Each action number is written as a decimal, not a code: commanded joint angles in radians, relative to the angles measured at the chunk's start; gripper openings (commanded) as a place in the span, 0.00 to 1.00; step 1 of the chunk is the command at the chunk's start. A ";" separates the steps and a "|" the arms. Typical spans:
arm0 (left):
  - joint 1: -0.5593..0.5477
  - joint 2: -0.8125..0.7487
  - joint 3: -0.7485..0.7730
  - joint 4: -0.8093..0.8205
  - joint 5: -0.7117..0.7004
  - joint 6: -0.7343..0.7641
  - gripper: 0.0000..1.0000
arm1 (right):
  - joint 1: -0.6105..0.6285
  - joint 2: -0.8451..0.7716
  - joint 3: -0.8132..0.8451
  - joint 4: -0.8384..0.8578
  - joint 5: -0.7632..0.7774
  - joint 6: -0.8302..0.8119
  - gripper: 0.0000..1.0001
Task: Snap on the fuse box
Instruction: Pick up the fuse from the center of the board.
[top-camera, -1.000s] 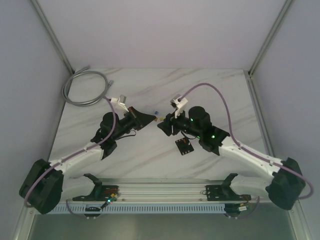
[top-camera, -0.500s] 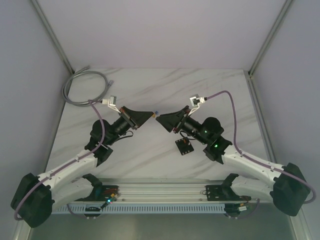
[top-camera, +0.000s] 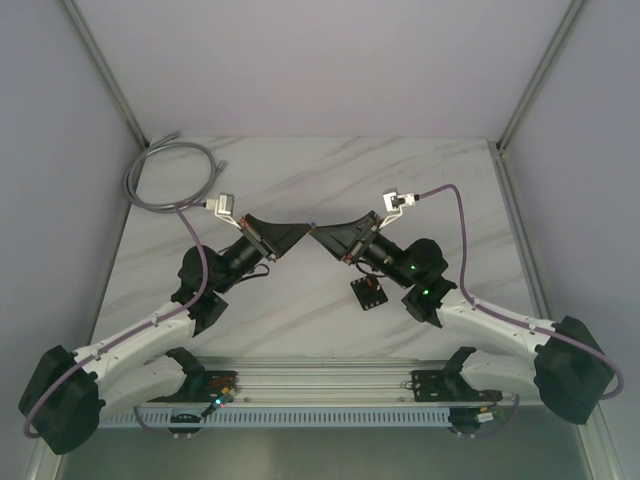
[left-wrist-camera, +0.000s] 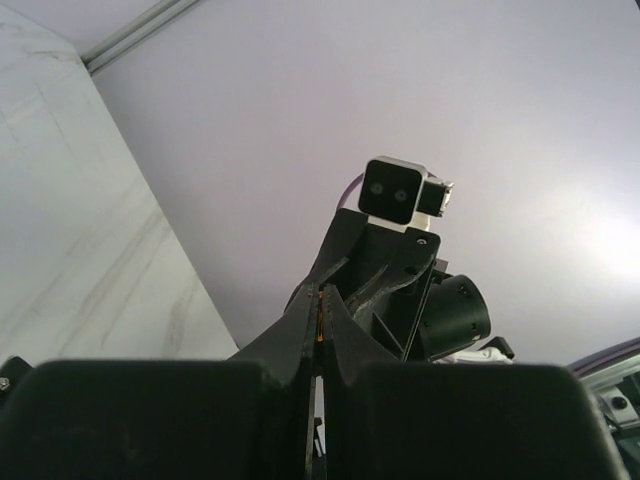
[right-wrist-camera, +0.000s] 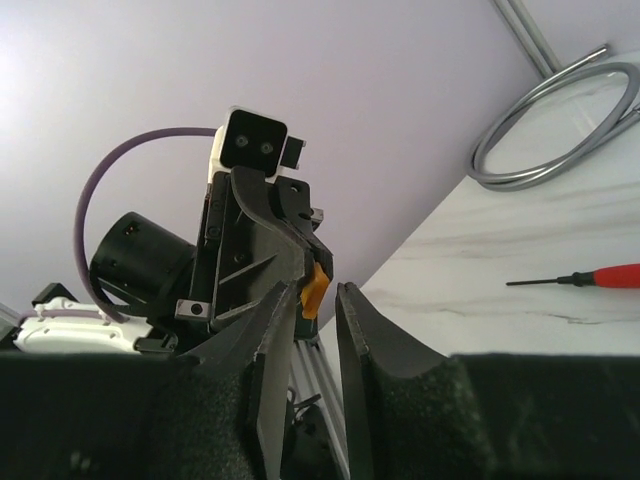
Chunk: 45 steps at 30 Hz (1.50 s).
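My left gripper (left-wrist-camera: 319, 296) pinches a small orange piece (right-wrist-camera: 314, 284); right gripper (right-wrist-camera: 317, 295) meets it, fingers narrow, grip unclear to me. Fuse box (top-camera: 367, 292) lies on the table (top-camera: 300, 180).

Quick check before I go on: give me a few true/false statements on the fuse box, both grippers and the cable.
1. The fuse box lies on the table, in neither gripper. True.
2. The left gripper and right gripper are far apart. False: their tips nearly touch.
3. The left gripper holds a small orange piece. True.
4. The grey cable is coiled at the near right. False: it is at the far left corner.
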 joint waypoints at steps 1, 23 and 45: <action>-0.013 -0.001 -0.008 0.079 -0.012 -0.024 0.00 | -0.001 0.005 -0.026 0.101 -0.001 0.019 0.27; 0.002 -0.091 -0.024 -0.255 -0.168 0.195 0.55 | -0.107 -0.109 0.015 -0.393 -0.086 -0.093 0.00; 0.117 0.046 0.097 -0.657 -0.178 0.513 1.00 | -0.140 0.126 0.365 -1.575 0.263 -0.473 0.00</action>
